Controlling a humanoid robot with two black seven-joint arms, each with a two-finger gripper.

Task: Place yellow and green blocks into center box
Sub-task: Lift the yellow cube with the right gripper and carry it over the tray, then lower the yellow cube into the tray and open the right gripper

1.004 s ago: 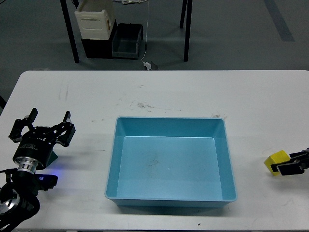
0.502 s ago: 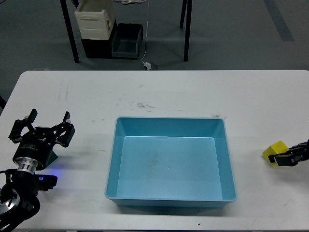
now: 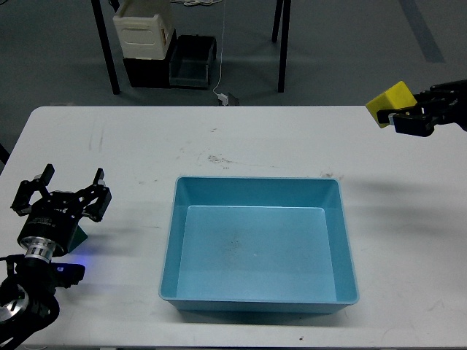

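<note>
The light blue box (image 3: 257, 180) sits at the middle of the white table (image 3: 146, 138) and has nothing in it. My right gripper (image 3: 403, 115) is shut on the yellow block (image 3: 389, 98) and holds it high above the table's far right side, well clear of the box. My left gripper (image 3: 63, 191) is open at the left edge of the table, its fingers (image 3: 98, 191) spread wide. A small dark green shape (image 3: 79, 237) shows just beneath it, mostly hidden by the gripper body.
Beyond the far table edge, on the floor, stand a white crate (image 3: 144, 33) on black bins (image 3: 192, 64) and two dark table legs (image 3: 105, 51). The table shows light scuff marks (image 3: 217, 157) behind the box.
My right gripper has lifted the yellow block from the table's right side up and away toward the far right. The left gripper has barely moved.
</note>
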